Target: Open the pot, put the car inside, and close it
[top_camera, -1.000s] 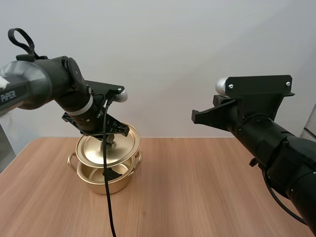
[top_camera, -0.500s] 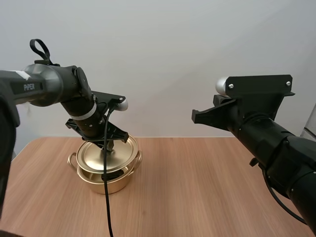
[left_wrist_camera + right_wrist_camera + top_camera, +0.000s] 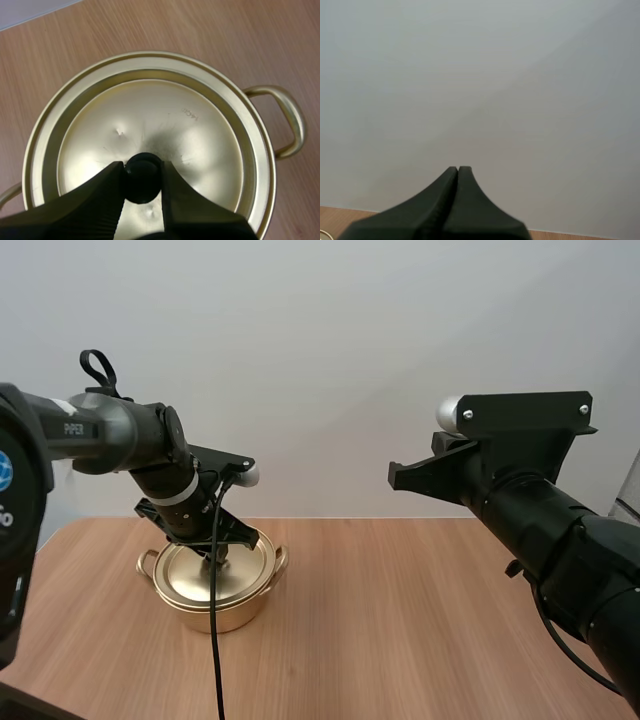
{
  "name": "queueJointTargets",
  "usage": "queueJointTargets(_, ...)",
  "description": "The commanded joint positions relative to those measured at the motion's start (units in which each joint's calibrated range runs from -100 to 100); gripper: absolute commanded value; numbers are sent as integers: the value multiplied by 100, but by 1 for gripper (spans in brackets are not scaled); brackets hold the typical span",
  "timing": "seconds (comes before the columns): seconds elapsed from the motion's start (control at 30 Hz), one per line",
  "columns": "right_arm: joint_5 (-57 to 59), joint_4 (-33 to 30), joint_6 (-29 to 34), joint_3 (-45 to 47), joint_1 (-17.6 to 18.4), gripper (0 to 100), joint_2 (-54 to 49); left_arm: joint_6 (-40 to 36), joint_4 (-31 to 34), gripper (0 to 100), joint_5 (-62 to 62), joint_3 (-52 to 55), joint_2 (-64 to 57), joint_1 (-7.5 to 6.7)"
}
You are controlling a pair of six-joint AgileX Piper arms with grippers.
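Observation:
A gold pot with two loop handles stands on the wooden table at the left. Its gold lid lies flat on the pot's rim. My left gripper is shut on the lid's black knob, the two fingers pinching it from either side. The pot's inside is hidden under the lid. My right gripper is shut on nothing, its fingers together as one wedge, held high and facing the pale wall. The right arm is raised at the right.
The wooden table stretches bare to the right of the pot and in front of it. One pot handle sticks out beside the lid.
My left gripper has lowered the tilted lid from above the pot down onto its rim, where it now lies flat. The right arm has not moved.

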Motion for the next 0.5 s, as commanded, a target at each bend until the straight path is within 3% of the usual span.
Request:
queueJointTargets(0.0,-2,7,-4,0,-3,0,-5,-4,15,0,-12,4,-3,2)
queueJointTargets(0.3,-2,7,-4,0,-3,0,-5,-8,27,2,66,4,-3,2)
queueJointTargets(0.47,-2,7,-4,0,-3,0,-5,-8,27,36,147,4,-3,2)
